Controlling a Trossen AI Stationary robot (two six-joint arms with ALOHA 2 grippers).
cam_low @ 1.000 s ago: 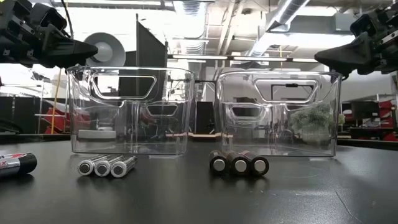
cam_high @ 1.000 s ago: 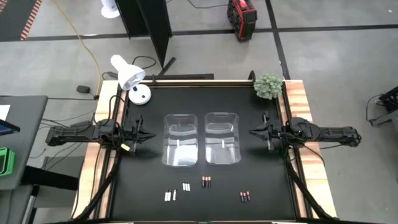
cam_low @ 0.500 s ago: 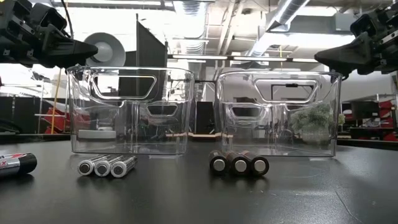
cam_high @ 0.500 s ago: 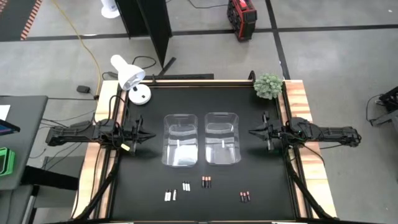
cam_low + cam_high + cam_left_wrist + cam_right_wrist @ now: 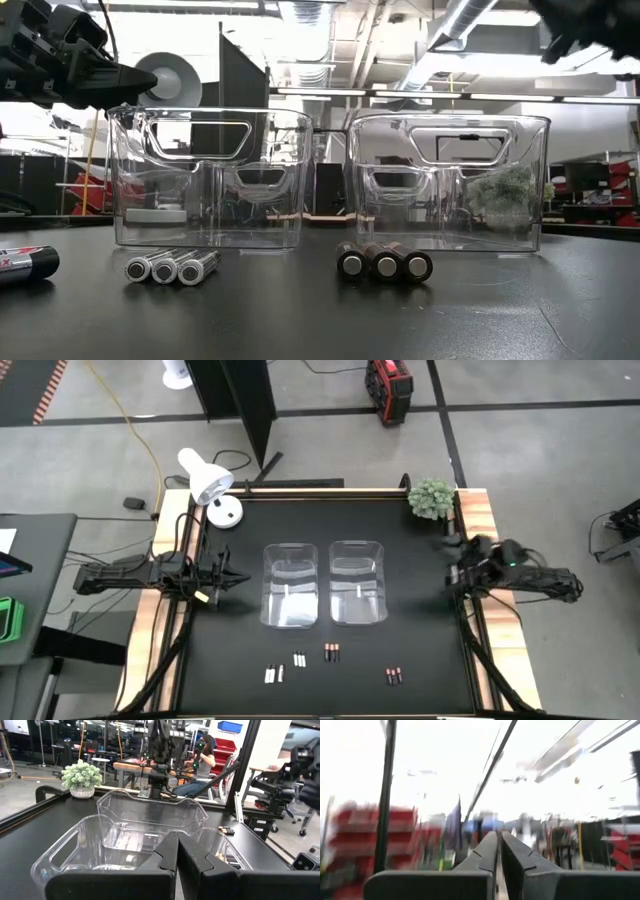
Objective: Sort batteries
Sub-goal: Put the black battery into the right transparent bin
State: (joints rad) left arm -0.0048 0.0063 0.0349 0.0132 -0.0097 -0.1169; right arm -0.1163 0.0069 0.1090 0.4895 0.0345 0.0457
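Observation:
Several batteries lie on their sides in small groups near the black table's near edge: pale ones (image 5: 273,674) (image 5: 298,659) and dark ones with copper ends (image 5: 332,652) (image 5: 394,676). The low view shows a silver trio (image 5: 170,268) and a dark trio (image 5: 385,264) end-on. Two clear bins (image 5: 291,585) (image 5: 358,582) stand side by side mid-table. My left gripper (image 5: 243,575) hovers shut and level to the left of the bins. My right gripper (image 5: 447,543) is raised by the table's right edge, tipped upward, its fingers (image 5: 490,847) close together with nothing between them.
A small potted plant (image 5: 432,497) stands at the far right corner. A white lamp (image 5: 205,480) stands at the far left corner. A lone battery (image 5: 25,263) lies at the low view's left edge. A person (image 5: 202,755) sits beyond the table.
My right gripper has risen and tipped its fingers upward, drawing back toward the table's right edge. In the low view it has climbed to the top of the picture. The batteries and bins lie as before.

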